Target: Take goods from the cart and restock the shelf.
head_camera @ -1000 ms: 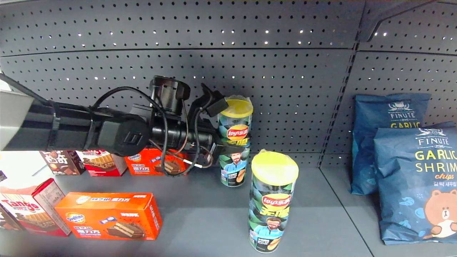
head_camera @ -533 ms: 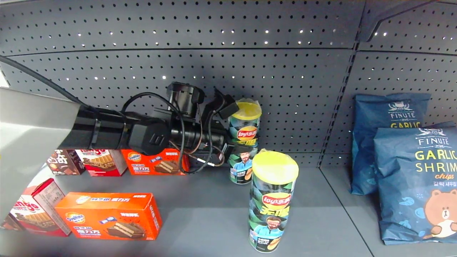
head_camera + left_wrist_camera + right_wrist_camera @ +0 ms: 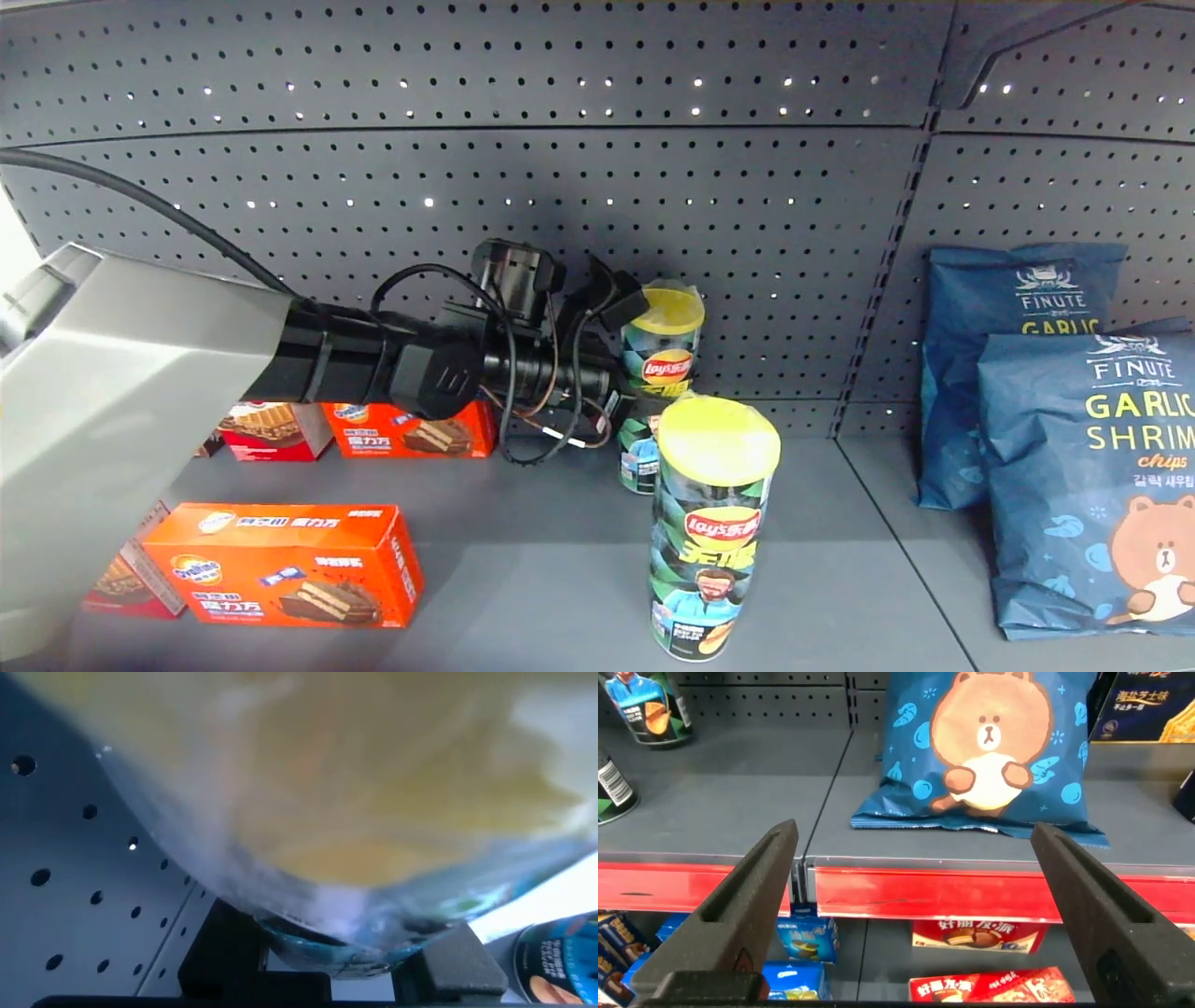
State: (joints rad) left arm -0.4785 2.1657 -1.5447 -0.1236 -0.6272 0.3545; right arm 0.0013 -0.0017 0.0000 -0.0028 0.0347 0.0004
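Observation:
A chips can [image 3: 661, 343] with a yellow lid is upright at the back of the grey shelf [image 3: 523, 523], close to the pegboard wall. My left gripper [image 3: 627, 394] is shut on the can's side, coming in from the left. In the left wrist view the can's lid [image 3: 355, 793] is very close, with the left gripper [image 3: 346, 963] clamped around the can below it. A second, identical can [image 3: 714, 527] stands in front and partly hides the held can's base. My right gripper [image 3: 915, 905] is open in front of the shelf's red edge [image 3: 924, 896], holding nothing.
An orange cake box lies at the front left, and more boxes [image 3: 411, 431] stand along the back left. Blue shrimp chip bags [image 3: 1083, 476] stand on the right; one bear-print bag [image 3: 985, 747] is in the right wrist view. Boxed goods [image 3: 976, 938] sit on a lower shelf.
My left arm has carried the held can to the right and deeper into the shelf, lowering it behind the front can. The front can and boxes have not moved.

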